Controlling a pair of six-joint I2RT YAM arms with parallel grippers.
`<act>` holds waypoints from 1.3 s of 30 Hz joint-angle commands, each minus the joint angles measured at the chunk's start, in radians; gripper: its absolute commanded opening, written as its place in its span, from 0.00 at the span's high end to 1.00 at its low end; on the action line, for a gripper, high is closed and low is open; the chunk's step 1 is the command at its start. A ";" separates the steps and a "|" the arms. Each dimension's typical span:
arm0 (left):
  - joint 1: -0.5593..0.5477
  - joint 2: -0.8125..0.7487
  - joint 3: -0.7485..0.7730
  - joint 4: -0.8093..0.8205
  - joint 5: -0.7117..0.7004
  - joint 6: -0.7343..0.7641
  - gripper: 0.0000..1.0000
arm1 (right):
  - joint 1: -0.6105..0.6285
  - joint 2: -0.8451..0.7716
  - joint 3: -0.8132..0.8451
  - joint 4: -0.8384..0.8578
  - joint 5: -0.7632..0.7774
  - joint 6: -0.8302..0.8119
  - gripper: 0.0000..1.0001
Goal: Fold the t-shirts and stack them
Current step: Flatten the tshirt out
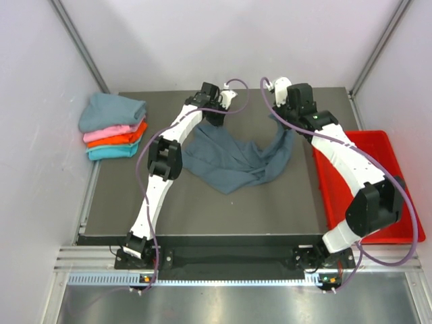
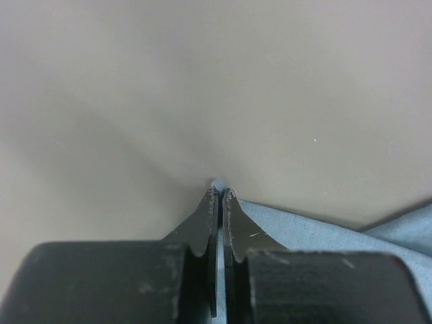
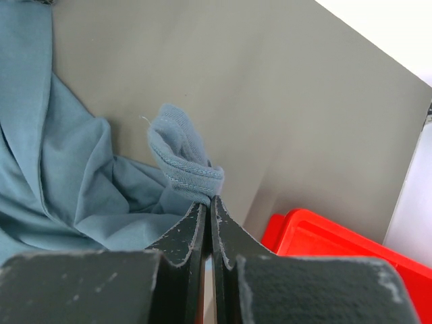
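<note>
Bolted side by side at the near edge, both arms reach over the table [image 1: 202,209] to its far side, elbows raised. The left fingers [image 1: 214,116] and right fingers [image 1: 287,126] each pinch one end of a slate-blue t-shirt [image 1: 236,162], which droops between them in a crumpled swag over the table's middle. A stack [image 1: 113,127] of four folded shirts, grey-blue on pink, orange and turquoise, sits at the far left corner, well apart. A red tray [image 1: 378,145] lies beside the table's right edge, partly under the right arm.

Left wrist: the left fingers [image 2: 212,202] are pressed together, a nub of blue cloth at their tips. The t-shirt [image 2: 317,233] trails off to the lower right over the bare table [image 2: 202,88].

Right wrist: the right fingers [image 3: 199,216] are clamped on a bunched hem. The rest of the t-shirt [image 3: 67,175] lies rumpled to the left on the table [image 3: 270,101], and the tray [image 3: 317,243] shows at the lower right.
</note>
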 commanded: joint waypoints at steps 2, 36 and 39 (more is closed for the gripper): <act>0.016 -0.062 -0.032 -0.024 -0.042 -0.018 1.00 | -0.011 0.015 0.020 0.047 -0.004 0.018 1.00; 0.121 -1.084 -0.904 -0.190 0.054 -0.183 1.00 | 0.011 0.471 0.327 -0.228 -0.268 0.096 0.79; 0.122 -1.078 -0.896 -0.182 0.045 -0.179 1.00 | 0.003 0.399 0.307 -0.190 -0.239 0.096 0.61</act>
